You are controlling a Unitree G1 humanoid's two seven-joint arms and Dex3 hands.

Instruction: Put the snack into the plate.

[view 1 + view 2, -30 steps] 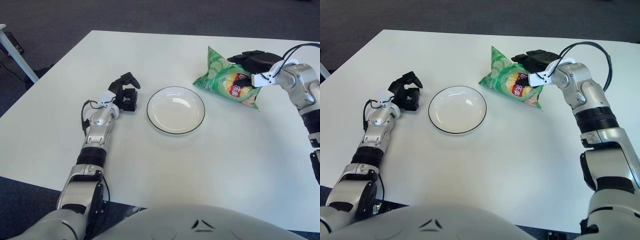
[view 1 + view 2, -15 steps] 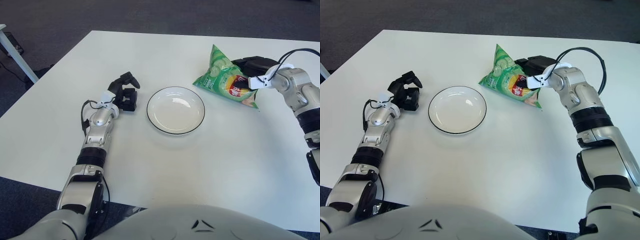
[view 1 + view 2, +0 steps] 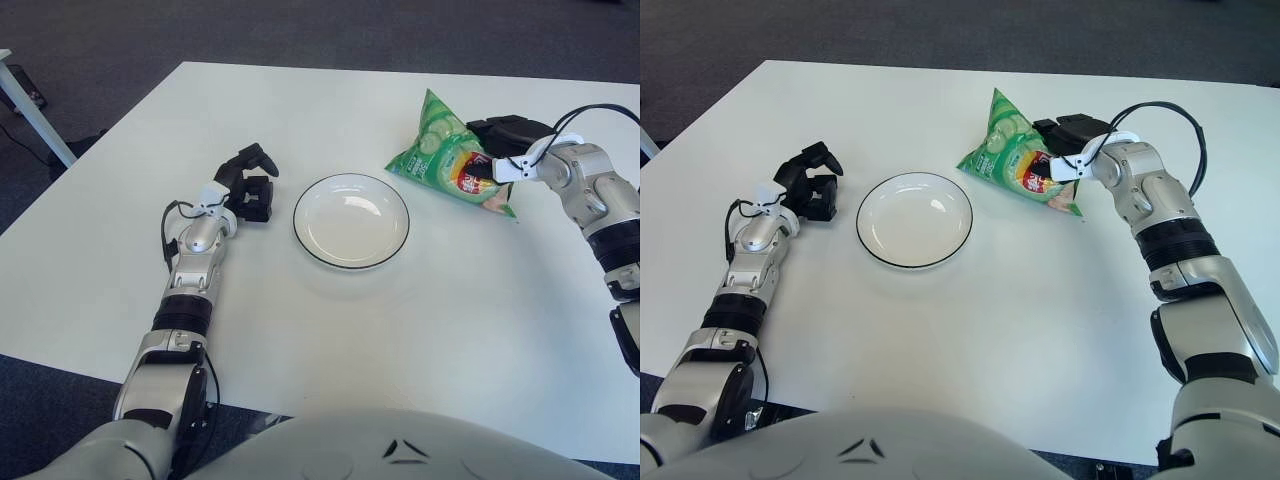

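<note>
I'm clamping my right hand (image 3: 497, 150) on the far right side of the snack bag (image 3: 450, 160) sitting on the desk (image 3: 330, 320) right of the plate (image 3: 351, 220), gripping gently since it's probably light, crinkly, slippery; left hand (image 3: 250, 185) idling loosely curled, empty, left of plate.

green snack bag (image 3: 448, 160) with red logo; white plate (image 3: 351, 220), black rim; white table (image 3: 330, 330).

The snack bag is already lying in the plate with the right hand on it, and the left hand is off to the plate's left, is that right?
Not quite. The snack bag is not in the plate; the left eye view shows it on the table to the plate's right, and the plate holds nothing. The rest stands: the right hand is on the bag, and the left hand is to the plate's left.
</note>
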